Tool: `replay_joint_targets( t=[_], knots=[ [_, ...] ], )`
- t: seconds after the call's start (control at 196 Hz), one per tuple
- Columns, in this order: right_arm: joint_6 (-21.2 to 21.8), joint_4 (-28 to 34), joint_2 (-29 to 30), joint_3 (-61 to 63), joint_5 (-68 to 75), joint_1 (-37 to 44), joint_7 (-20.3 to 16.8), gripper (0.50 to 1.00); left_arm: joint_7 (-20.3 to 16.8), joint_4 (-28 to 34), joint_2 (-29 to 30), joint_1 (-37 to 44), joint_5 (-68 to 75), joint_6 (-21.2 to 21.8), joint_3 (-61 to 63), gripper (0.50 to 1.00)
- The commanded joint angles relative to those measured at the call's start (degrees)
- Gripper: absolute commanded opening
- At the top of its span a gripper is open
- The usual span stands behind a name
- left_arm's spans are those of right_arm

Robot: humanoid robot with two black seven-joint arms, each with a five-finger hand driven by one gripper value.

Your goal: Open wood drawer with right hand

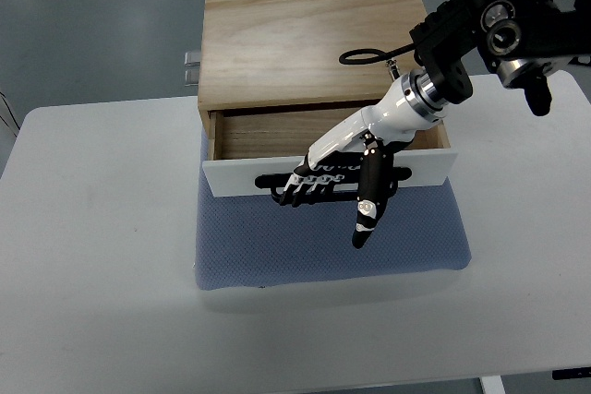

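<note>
Wooden drawer (328, 149) sits partly pulled out of its box (309, 39), above a blue mat (323, 237) on the white counter (92, 274). Right hand (328, 177) holds its open fingers (300, 186) over the drawer's black handle (397, 175), thumb pointing down.

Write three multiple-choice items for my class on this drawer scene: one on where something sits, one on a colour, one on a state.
1. Where does the wooden box sit?
A. on a blue mat
B. on the floor
C. on a red tray

2. What colour is the drawer front?
A. green
B. white
C. yellow

3. What state is the drawer in?
A. fully shut
B. taken out of the box
C. partly pulled out

Answers:
1. A: the blue mat spreads under the box on the white table.
2. B: the panel behind the black handle is white.
3. C: the drawer's inside shows, with the right hand open at the handle.
</note>
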Motion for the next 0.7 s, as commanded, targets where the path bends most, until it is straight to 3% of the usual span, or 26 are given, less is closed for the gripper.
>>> replay_joint_targets(
  t=[0.0,0.306,0.479,0.694],
  knots=[
    [-0.01,0.07,-0.25,0.1,-0.01,0.28,0.01,0.944,0.0,0.0,0.0,0.0,0.0,0.0,0.0,1.0],
    [-0.01,-0.02,-0.69,1.68,0.16,3.36,0.18,0.944,0.0,0.0,0.0,0.0,0.0,0.0,0.0,1.0],
    [-0.01,-0.19,-3.76,12.49,0.25,3.18,0.27,0.944,0.0,0.0,0.0,0.0,0.0,0.0,0.0,1.0],
    [-0.01,-8.71,-6.4,32.7,1.92,-7.79,0.45,0.944,0.0,0.0,0.0,0.0,0.0,0.0,0.0,1.0]
  ],
)
